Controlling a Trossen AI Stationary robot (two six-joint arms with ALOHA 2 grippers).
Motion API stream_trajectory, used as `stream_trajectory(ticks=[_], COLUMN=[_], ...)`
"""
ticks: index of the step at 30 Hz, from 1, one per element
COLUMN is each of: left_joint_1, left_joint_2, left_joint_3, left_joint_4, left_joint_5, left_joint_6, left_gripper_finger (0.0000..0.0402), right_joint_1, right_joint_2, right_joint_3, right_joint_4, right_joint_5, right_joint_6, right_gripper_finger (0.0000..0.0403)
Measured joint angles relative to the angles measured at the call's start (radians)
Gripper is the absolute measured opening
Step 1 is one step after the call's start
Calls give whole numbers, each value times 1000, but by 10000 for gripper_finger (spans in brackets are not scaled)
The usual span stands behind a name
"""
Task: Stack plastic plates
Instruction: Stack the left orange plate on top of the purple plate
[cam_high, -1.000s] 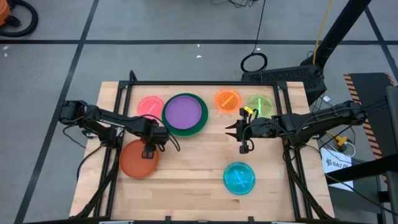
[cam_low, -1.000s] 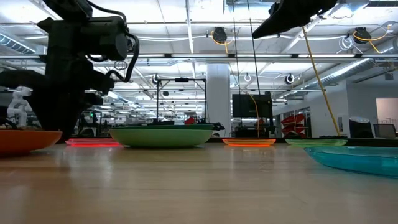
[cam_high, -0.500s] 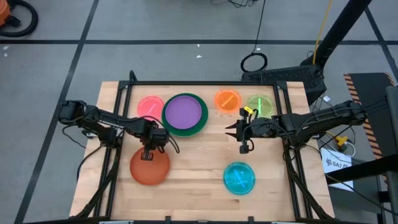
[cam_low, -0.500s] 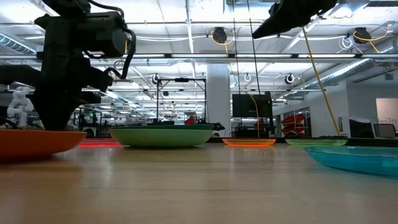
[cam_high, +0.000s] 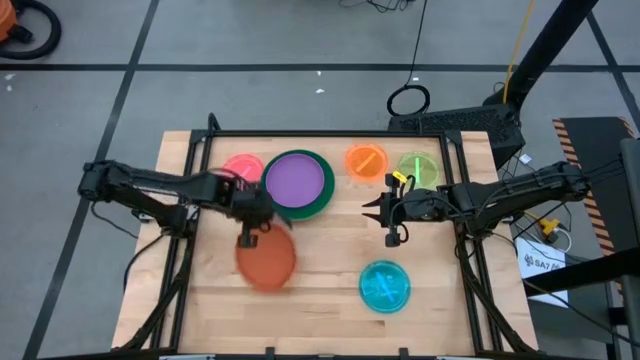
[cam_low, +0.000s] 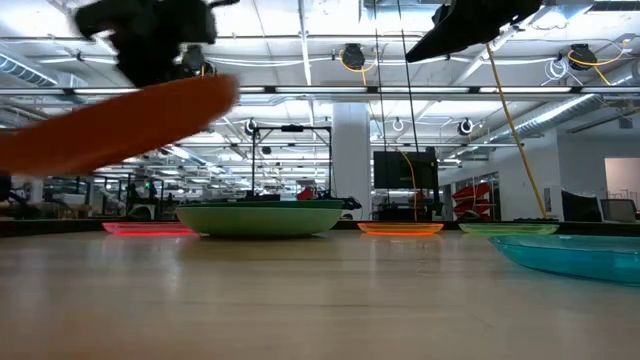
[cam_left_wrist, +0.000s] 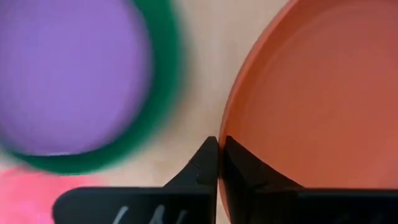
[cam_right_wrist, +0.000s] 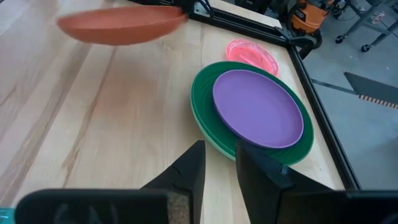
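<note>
- Our left gripper (cam_left_wrist: 217, 163), pinched on the rim of the red-orange plate (cam_high: 266, 261), has lifted it off the table and swung it toward the purple plate (cam_high: 297, 180).
- It now hangs tilted, beside the stack.
- Next comes lowering it onto purple.
- Our right gripper (cam_right_wrist: 219, 163) waits mid-table, fingers narrowly apart.

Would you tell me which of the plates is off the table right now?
The red-orange plate: the left gripper pinches its rim and holds it tilted in the air, while the other plates all lie on the table.
</note>
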Motion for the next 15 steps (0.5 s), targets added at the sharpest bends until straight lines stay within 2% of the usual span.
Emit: stream_trajectory(ticks=[3,8,10,15], left_joint_1=[87,283,365,557], left_joint_2=[-13,-4,5,53], left_joint_3=[92,216,234,239], left_joint_4=[-4,1,14,30], left_joint_5=[-106,-148,-128,18], left_joint_6=[-81,-197,-197,-186], left_gripper_finger=[8,8,8,8], right_joint_1=[0,0,0,0], right_joint_2=[0,0,0,0], right_joint_3=[0,0,0,0], right_joint_4=[-1,-2,-4,-12], right_joint_5=[0,0,0,0], right_joint_6=[0,-8,-8,-8], right_gripper_finger=[82,82,82,82])
